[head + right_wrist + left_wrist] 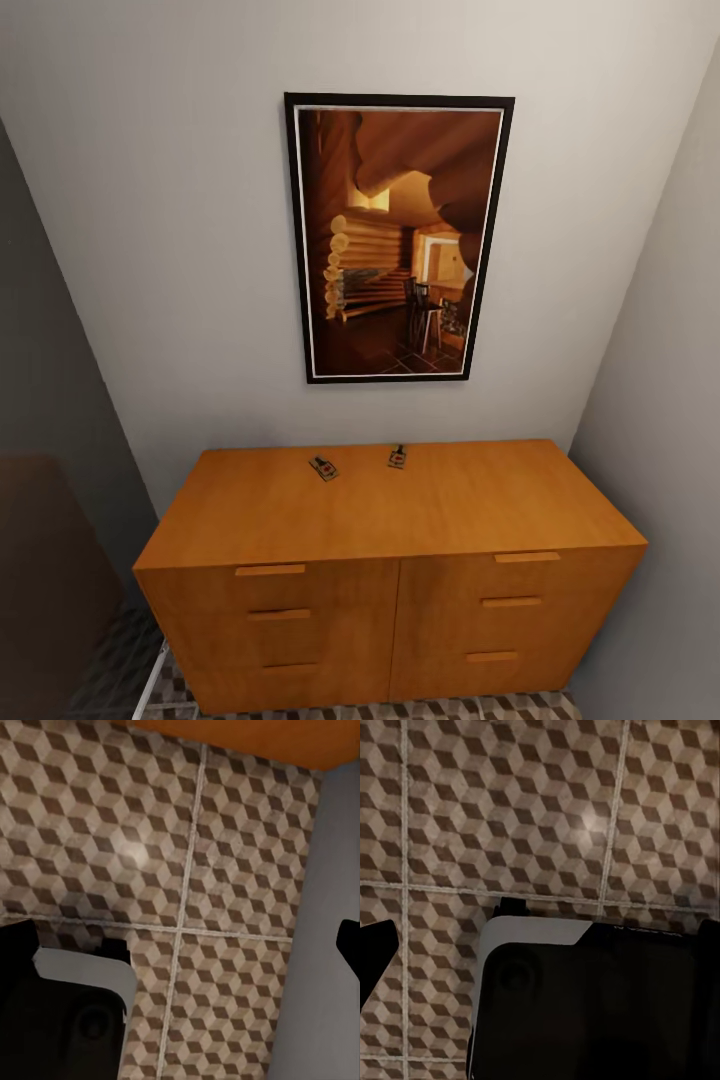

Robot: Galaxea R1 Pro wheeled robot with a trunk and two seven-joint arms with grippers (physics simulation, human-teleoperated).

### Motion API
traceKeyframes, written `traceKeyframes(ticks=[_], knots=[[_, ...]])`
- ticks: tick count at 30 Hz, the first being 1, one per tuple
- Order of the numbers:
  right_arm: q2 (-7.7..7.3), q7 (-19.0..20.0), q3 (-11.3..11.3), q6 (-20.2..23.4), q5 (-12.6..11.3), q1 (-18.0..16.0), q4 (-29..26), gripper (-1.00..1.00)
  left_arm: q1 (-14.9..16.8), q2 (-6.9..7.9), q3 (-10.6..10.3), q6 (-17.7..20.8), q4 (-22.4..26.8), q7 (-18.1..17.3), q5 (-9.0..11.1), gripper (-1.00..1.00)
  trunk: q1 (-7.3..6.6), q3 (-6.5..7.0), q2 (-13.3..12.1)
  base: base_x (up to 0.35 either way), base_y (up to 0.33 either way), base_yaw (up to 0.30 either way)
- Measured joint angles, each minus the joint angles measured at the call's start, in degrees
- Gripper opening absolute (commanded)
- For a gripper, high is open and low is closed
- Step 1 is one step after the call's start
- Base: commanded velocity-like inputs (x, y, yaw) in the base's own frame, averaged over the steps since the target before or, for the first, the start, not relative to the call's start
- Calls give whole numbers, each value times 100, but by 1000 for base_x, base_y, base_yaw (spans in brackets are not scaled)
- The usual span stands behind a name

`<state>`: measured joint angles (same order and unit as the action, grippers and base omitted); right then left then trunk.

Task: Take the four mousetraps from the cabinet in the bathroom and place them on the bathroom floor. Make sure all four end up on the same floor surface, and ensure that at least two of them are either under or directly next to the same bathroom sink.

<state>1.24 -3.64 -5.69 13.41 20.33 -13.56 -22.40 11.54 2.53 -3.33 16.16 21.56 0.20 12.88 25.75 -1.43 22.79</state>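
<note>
Room: corner alcove with pale, lightly textured walls; a darker grey wall stands at the left and another pale wall closes in at the right.
Floor: bathroom floor [547, 810] of large square tiles printed with brown, beige and white cubes, split by thin grey grout lines; it shows at the foot of the cabinet in the head view and fills most of both wrist views.
Cabinet: low, wide orange-brown wooden cabinet [400, 610] set against the far wall, with a smooth flat top and two columns of three drawer fronts, each with a short bar handle.
Mousetraps: left mousetrap [323, 467] and right mousetrap [397, 457] lie flat on the cabinet top near its far edge, apart from each other, both tiny dark rectangles with a spot of red; finer detail is too small to tell.
Picture: tall black-framed picture [398, 238] hangs on the far wall above the cabinet, showing a warm log-cabin interior.
Left tool: the left wrist view shows dark parts of the robot over the tiles; whether the fingers are apart or together I cannot tell.
Right tool: in the right wrist view, dark shapes sit at both side edges over the tiles, with the cabinet's orange edge and a grey wall nearby; its state I cannot tell.
</note>
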Motion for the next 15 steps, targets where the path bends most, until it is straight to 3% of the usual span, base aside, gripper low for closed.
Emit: traceKeyframes(ticks=[6, 15], knots=[[-7, 529, -17, 404, 5, 3, -607, 100, -1, -4, 5, 305, 513, -2, -14, 100, 0, 0, 0, 0, 0, 0], [-10, 671, -9, 478, -2, 6, -780, 100, 0, -2, 7, 384, 644, -2, -18, 100, 0, 0, 0, 0, 0, 0]])
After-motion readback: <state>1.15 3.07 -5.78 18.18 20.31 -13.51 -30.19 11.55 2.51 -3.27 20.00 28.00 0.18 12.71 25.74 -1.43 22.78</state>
